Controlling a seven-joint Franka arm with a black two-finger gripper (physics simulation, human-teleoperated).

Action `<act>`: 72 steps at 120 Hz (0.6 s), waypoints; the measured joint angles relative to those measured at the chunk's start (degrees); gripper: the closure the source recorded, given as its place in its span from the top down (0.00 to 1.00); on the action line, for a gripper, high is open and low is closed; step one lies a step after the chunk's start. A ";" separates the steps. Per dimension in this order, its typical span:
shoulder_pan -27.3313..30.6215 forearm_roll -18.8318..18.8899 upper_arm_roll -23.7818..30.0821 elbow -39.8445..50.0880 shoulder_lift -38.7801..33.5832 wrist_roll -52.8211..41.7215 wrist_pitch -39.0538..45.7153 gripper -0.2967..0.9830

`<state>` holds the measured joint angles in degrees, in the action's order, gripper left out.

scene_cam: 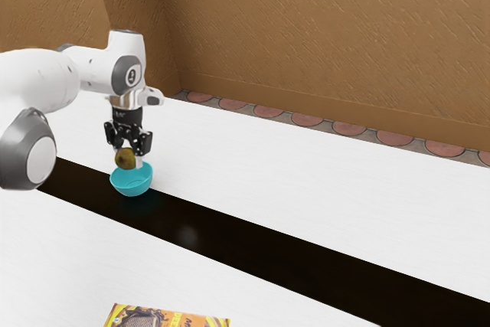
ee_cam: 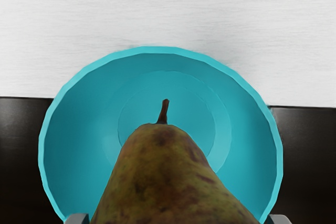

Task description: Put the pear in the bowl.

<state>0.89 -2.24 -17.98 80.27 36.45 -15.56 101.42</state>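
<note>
Wrist view's pear [ee_cam: 167, 182]; packet [scene_cam: 170, 319]; both partly out-of-frame

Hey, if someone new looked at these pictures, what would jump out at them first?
Probably the bright turquoise bowl, sitting partly on the dark strip across the white table. Just above it, the brownish-green pear hangs in the black gripper, its stem over the bowl's inside.

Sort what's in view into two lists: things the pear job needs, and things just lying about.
Part of the job:
- pear, held above the bowl
- bowl, turquoise, on the table
- gripper, shut on the pear

Just lying about:
- printed orange-and-yellow packet, well away from the bowl
</note>
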 joint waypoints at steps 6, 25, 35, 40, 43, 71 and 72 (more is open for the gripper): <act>0.57 0.08 0.80 -1.22 0.73 -0.61 0.00 0.44; 0.94 0.30 2.00 -2.47 3.06 -2.05 0.36 0.40; 1.53 0.44 2.09 -3.17 3.81 -2.62 0.53 0.38; 1.85 0.52 2.10 -3.54 3.94 -2.88 0.61 0.37; 1.95 0.57 2.11 -3.66 4.01 -3.02 0.66 0.36; 1.75 -0.12 2.16 -4.56 4.84 -4.33 0.59 0.57; 1.70 -0.16 2.16 -4.57 4.81 -4.38 0.57 0.58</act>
<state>2.59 -2.40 -15.81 75.71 41.26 -19.94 101.99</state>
